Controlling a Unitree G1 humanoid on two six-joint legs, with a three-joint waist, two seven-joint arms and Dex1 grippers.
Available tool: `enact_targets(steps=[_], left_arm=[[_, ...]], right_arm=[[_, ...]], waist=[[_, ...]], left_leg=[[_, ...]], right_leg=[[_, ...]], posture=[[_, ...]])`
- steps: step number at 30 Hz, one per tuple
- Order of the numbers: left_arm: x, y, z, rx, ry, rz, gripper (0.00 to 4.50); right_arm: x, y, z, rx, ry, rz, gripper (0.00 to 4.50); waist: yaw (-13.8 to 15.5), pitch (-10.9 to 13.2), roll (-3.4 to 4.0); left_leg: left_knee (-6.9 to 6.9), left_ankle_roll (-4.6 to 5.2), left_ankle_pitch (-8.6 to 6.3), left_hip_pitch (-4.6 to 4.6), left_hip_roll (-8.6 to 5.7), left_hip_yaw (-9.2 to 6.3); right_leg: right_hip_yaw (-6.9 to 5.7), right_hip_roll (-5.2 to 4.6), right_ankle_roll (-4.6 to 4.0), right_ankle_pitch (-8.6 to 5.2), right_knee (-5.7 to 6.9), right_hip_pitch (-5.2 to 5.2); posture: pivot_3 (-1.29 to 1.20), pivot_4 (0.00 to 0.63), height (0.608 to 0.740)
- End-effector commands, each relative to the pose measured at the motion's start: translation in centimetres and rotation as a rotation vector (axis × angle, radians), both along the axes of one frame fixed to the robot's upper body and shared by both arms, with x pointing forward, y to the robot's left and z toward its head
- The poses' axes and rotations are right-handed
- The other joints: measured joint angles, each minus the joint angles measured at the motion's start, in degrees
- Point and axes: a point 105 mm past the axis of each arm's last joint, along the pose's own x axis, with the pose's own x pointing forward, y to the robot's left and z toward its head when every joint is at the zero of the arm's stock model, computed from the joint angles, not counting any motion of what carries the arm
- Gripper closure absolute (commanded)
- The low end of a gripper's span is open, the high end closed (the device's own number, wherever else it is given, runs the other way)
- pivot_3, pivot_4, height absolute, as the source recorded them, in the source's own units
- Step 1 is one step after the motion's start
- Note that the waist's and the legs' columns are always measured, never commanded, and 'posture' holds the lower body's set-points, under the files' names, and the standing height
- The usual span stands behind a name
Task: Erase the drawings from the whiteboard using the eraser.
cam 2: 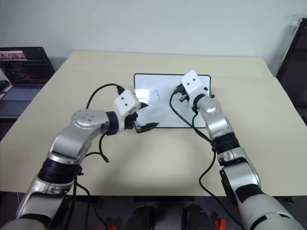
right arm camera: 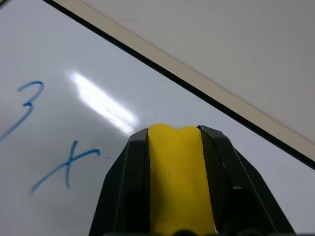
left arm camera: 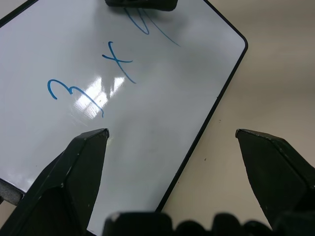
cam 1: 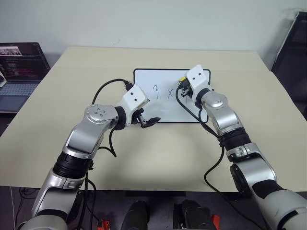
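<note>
Now clamped tight between the black fingers (right arm camera: 125, 187) of the right gripper (cam 1: 184, 85): the eraser (right arm camera: 179, 182), a yellow block jutting forward, pinched on both sides. Just under and ahead of its tip, the whiteboard (cam 1: 144, 76), propped at a slant on the table (cam 1: 72, 86). Whether touching the surface or hovering a shade above, cannot tell from these views.

Nearest the eraser, beside its tip, the "x" (right arm camera: 66, 167); farther off on the same side, the "3" (right arm camera: 27, 105). Both drawings untouched, blue strokes whole. A third figure (left arm camera: 140, 22) mostly tucked beneath the gripper itself, so likely first to go.

Best done by pressing the flat end down squarely, not on a corner, then sweeping sideways from the gripper's own spot across the "x" and on to the "3". Firm, even pressure; overlapping passes, since thin marker lines tend to smear on a glossy face. Worth keeping the fingers clear of the board to avoid scraping.

Well away from the eraser, at the board's near edge, the left gripper (cam 1: 146, 121), spread wide, straddling the black frame (left arm camera: 197, 142) with nothing held. Probably useful there as a brace: a light board like this may slide under a sideways wipe, so closing on or bearing against that edge first seems wise.
</note>
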Motion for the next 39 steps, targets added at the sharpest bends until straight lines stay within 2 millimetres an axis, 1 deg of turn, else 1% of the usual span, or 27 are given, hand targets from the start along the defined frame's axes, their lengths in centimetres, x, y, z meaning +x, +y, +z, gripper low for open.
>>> enact_targets(steps=[1,4,8,11,13,18,22,25,27,30,32,33,34,37,39], left_arm=[[-0.1,-0.8,1.6,-0.011,-0.072,-0.017,0.0],[0.0,-1.0,1.9,-0.022,-0.076,-0.017,0.0],[-0.2,-1.3,1.9,-0.034,-0.061,-0.04,0.0],[0.0,-1.3,2.0,-0.036,-0.061,-0.042,0.0],[0.1,-1.4,2.1,-0.038,-0.06,-0.043,0.0],[-0.2,-1.6,1.9,-0.044,-0.05,-0.055,0.0],[-0.5,-1.7,1.4,-0.044,-0.037,-0.062,0.0],[-0.7,-1.7,1.2,-0.044,-0.029,-0.062,0.0],[-0.6,-1.6,1.0,-0.041,-0.03,-0.053,0.0],[-0.6,-1.2,0.7,-0.041,-0.024,-0.036,0.0],[-0.7,-1.1,0.6,-0.042,-0.02,-0.033,0.0],[-0.7,-1.0,0.5,-0.042,-0.017,-0.031,0.0],[-0.8,-1.0,0.4,-0.042,-0.015,-0.03,0.0],[-0.9,-1.0,0.3,-0.046,-0.008,-0.028,0.0],[-1.0,-1.1,0.2,-0.047,-0.006,-0.03,0.0]], right_arm=[[0.4,0.1,1.3,0.009,-0.036,0.005,3.39],[0.1,0.4,-0.4,-0.005,0.037,0.03,3.39],[-1.1,1.1,-3.2,-0.055,0.158,0.105,3.39],[-1.8,1.3,-4.1,-0.093,0.19,0.134,3.39],[-1.6,1.1,-3.5,-0.098,0.158,0.113,3.39],[-0.4,0.2,-0.8,-0.07,0.027,0.008,3.39],[0.4,0.0,0.4,-0.053,-0.023,-0.034,3.39],[0.5,0.5,-0.1,-0.054,0.003,-0.013,3.39],[0.3,1.1,-0.8,-0.062,0.034,0.02,3.39],[-0.6,1.8,-3.5,-0.117,0.144,0.09,3.4],[-1.0,1.7,-4.5,-0.135,0.186,0.103,3.4],[-1.1,1.6,-4.7,-0.136,0.195,0.104,3.4],[-1.2,1.5,-4.6,-0.134,0.194,0.102,3.4],[-0.9,1.0,-3.6,-0.115,0.152,0.069,3.4],[-0.3,0.6,-2.4,-0.097,0.097,0.029,3.4]], waist=[[-0.04,0.0,0.0],[-0.1,0.0,0.0],[-0.36,-0.01,0.0],[-0.66,-0.02,-0.01],[-0.81,-0.01,-0.01],[-1.2,-0.01,0.0],[-1.22,0.0,0.0],[-1.22,0.0,0.0],[-1.22,0.0,0.0],[-1.35,-0.01,0.0],[-1.35,-0.01,0.0],[-1.35,-0.01,0.0],[-1.35,-0.01,0.0],[-1.33,-0.01,0.0],[-1.28,0.0,0.0]], left_leg=[[0.0,0.0,0.0,-0.02,0.0,0.01],[0.02,0.0,0.0,-0.04,0.0,0.02],[0.07,0.0,0.0,-0.02,0.0,0.01],[0.13,0.0,0.01,0.05,-0.01,0.03],[0.23,0.0,0.01,0.07,-0.03,0.0],[0.61,0.0,0.01,0.1,-0.03,-0.02],[0.69,0.0,0.01,0.09,-0.02,0.01],[0.66,0.0,0.01,0.06,0.0,0.0],[0.65,0.0,0.0,0.05,0.02,0.01],[0.66,0.0,0.0,0.06,0.02,0.03],[0.67,0.0,0.0,0.08,0.04,0.0],[0.67,0.0,0.0,0.08,0.04,0.01],[0.68,0.0,0.0,0.1,0.04,0.0],[0.72,0.0,0.01,0.11,0.04,-0.01],[0.78,0.01,0.01,0.11,0.04,-0.03]], right_leg=[[0.01,0.0,0.0,0.0,0.0,-0.01],[0.01,-0.01,0.0,0.0,0.04,-0.04],[0.02,0.0,0.0,0.0,0.17,-0.04],[0.04,0.0,0.0,0.0,0.33,-0.03],[0.02,0.01,0.01,0.0,0.51,-0.03],[0.04,0.07,0.01,0.0,0.86,-0.02],[0.08,0.25,0.01,0.0,0.86,-0.01],[0.1,0.26,0.01,0.0,0.84,-0.03],[0.12,0.25,0.01,0.0,0.82,-0.04],[0.14,0.26,0.01,0.0,0.82,-0.03],[0.12,0.26,0.01,0.0,0.83,-0.01],[0.13,0.26,0.01,0.0,0.85,-0.01],[0.12,0.27,0.01,0.0,0.85,0.0],[0.11,0.28,0.03,0.01,0.87,0.03],[0.1,0.3,0.04,0.02,0.87,0.05]], posture=[[0.0,0.15,0.74],[0.0,0.15,0.74],[0.0,0.15,0.74],[0.0,0.15,0.74],[0.0,0.15,0.74],[0.0,0.15,0.74],[0.0,0.15,0.74],[0.0,0.15,0.74],[0.0,0.15,0.74],[0.0,0.15,0.74],[0.0,0.15,0.74],[0.0,0.15,0.74],[0.0,0.15,0.74],[0.0,0.15,0.74],[0.0,0.15,0.74]])
